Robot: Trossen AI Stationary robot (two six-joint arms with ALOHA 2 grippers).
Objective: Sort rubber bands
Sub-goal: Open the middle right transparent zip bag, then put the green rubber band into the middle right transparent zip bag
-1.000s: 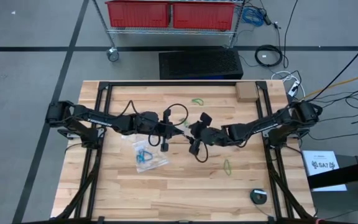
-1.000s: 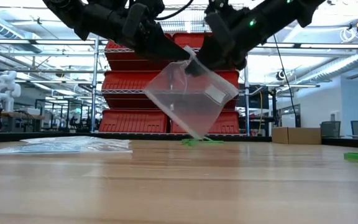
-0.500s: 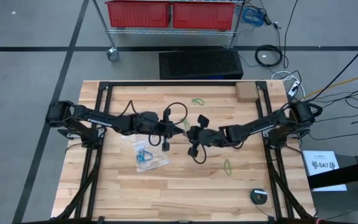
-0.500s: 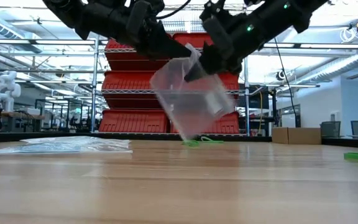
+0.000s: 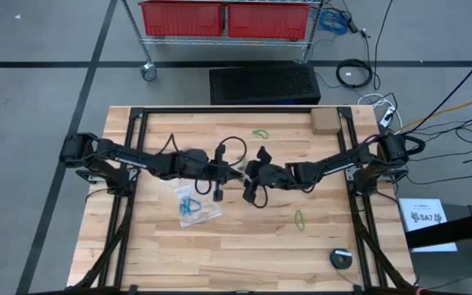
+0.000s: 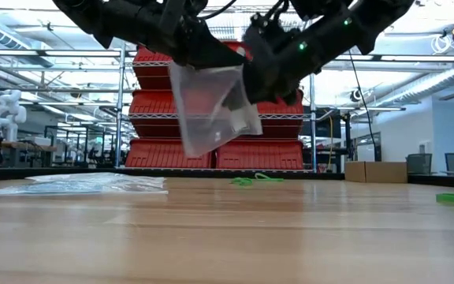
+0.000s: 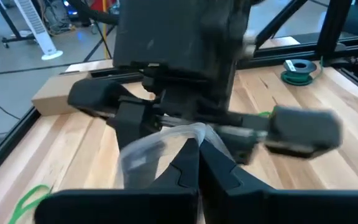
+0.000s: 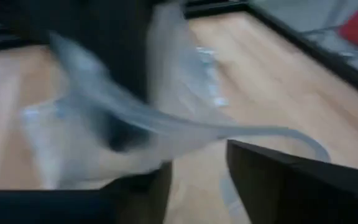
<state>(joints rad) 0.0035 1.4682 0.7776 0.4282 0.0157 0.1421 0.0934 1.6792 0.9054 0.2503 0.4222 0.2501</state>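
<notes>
Fingers of the left gripper (image 7: 197,152) pinched tight together on the top edge of a clear plastic bag (image 6: 211,106), which hangs in the air above the middle of the table (image 5: 220,254). Right gripper (image 5: 251,176) close against the same bag from the other side; its fingers (image 8: 278,171) stand apart in its own wrist view with the bag's film draped across them, and whether they have a hold on it I cannot tell. Bag held: looks empty as far as the low view shows. Second bag (image 5: 195,205), lying flat on the table near the left arm: holds several blue rubber bands (image 5: 189,205), so the blue lot appears bagged. Rubber bands loose on the wood: one green band (image 5: 260,133) toward the far edge near a small cardboard box (image 5: 324,122); one green band (image 5: 299,218) toward the near side, below the right arm. A third green band lies near the middle of the table, partly hidden by the grippers. Roll of green tape or wire (image 5: 342,257) at the near right corner, apart from the work. Status, judged: roughly half done; the held bag seems to be getting opened for the green bands, all three of which remain to be picked up and put in.
</notes>
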